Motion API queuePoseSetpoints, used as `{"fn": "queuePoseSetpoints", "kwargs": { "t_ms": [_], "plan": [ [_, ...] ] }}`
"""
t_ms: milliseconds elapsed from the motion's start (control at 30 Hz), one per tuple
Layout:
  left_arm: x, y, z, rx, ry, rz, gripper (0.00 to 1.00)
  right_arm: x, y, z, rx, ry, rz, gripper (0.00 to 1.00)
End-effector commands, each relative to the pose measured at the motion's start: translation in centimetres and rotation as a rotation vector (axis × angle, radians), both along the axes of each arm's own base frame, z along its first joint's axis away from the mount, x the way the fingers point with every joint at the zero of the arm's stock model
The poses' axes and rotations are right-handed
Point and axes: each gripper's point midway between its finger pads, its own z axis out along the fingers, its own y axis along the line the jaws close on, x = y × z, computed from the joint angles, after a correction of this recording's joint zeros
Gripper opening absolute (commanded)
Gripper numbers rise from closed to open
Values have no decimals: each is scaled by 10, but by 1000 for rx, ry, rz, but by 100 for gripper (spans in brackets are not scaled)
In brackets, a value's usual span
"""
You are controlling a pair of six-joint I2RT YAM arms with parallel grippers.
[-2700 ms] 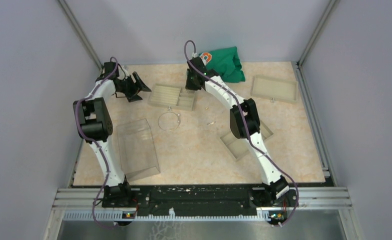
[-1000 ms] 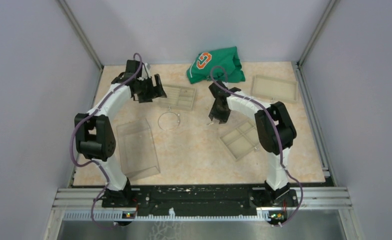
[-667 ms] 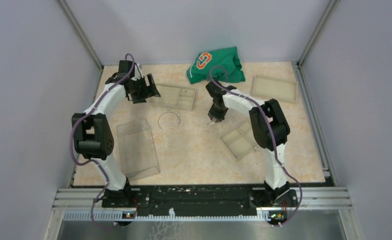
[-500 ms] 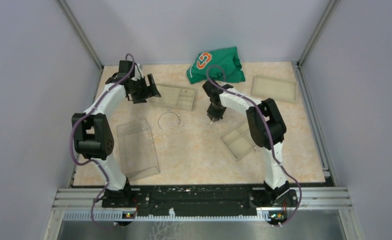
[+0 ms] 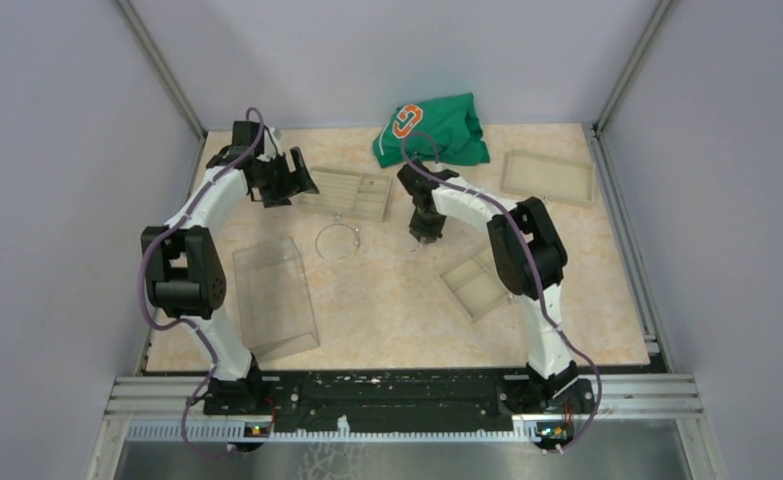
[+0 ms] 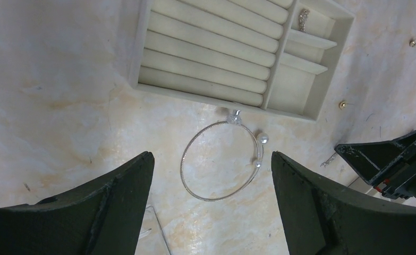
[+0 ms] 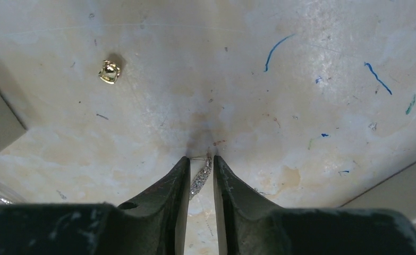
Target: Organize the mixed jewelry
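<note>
Silvery chain piece (image 7: 200,178) lies on the counter (image 7: 301,106) between your right claw (image 7: 200,162) tips, nearly closed around it. Squeeze gently, lift straight. Left claw (image 6: 211,175), wide open and empty, hovers above the hoop (image 6: 221,160).

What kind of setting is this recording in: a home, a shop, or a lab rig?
Most likely a lab test cell: plain grey walls with aluminium framing enclose a small table, and the left gripper and right gripper work over staged jewelry trays.

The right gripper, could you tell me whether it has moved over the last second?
Yes. The right gripper has shifted left, away from the square tray, toward the wire hoop.
</note>
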Motion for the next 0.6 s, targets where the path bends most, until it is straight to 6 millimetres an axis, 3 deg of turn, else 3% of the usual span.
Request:
{"fn": "queuePoseSetpoints", "kwargs": {
  "t_ms": [0, 200, 567],
  "plan": [
    [3, -3, -2, -23, 0, -16, 88, 3, 8, 18, 31, -78, 99, 25],
    [6, -6, -3, -36, 4, -23, 88, -6, 9, 14, 68, -100, 146, 26],
    [6, -9, -2, -51, 9, -27, 88, -6, 0, -2, -6, -56, 160, 4]
  ]
}}
